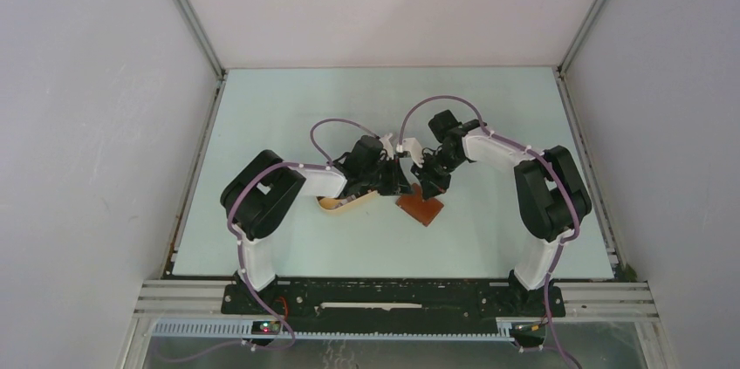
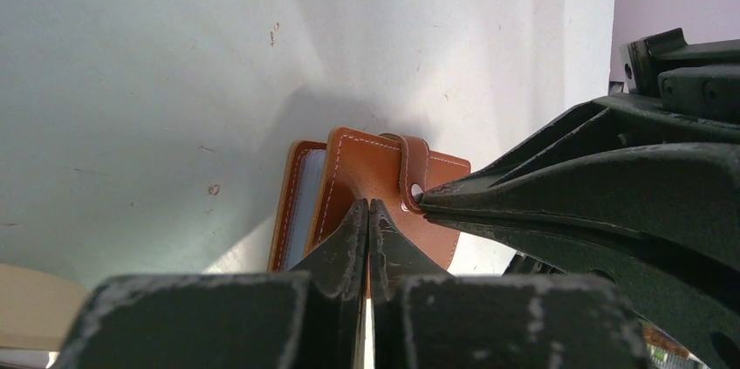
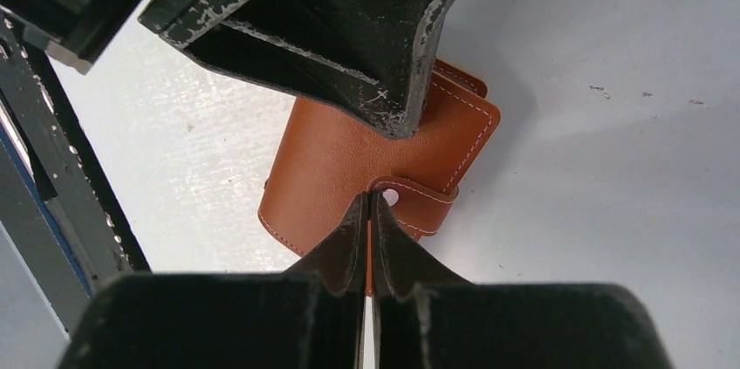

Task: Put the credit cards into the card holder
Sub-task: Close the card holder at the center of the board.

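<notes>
pale table (image 1: 297, 247); grey pockets (image 2: 307, 199) of card holder (image 2: 371, 168), left wrist view only

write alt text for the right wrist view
A brown leather wallet lies on a pale table, the right claw closed on its snap strap. The left claw reaches in from above, its shut tip over the wallet's face.

the reddish-brown leather card holder (image 3: 340, 155) lies slightly ajar on the table (image 3: 611, 212), snap strap undone.

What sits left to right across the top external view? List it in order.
left arm → cream tray → card holder → right arm
</notes>
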